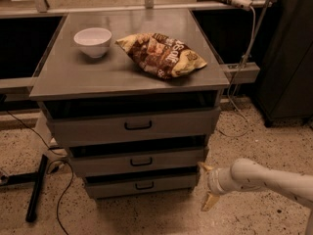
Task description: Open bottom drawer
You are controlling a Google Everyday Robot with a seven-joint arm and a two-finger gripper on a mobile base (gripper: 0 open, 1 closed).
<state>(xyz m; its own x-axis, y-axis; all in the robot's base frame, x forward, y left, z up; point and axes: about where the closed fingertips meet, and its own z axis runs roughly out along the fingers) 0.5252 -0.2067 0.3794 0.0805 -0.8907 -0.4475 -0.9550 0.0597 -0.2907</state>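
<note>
Currently | the gripper [208,184] is being held low, fingers spread, nothing gripped | the bottom drawer [112,187] is being shown shut just left of it | its black loop handle [145,185] is being judged best reached leftward, level, then pulled straight out.

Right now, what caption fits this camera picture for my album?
Open gripper hangs beside the bottom drawer, handle untouched; bowl and snack bag rest on top.

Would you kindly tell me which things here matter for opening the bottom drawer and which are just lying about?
Job: bottom drawer, its black handle, the open claw right of it.
Lying about: white bowl, chip bag, both on the cabinet top.
</note>
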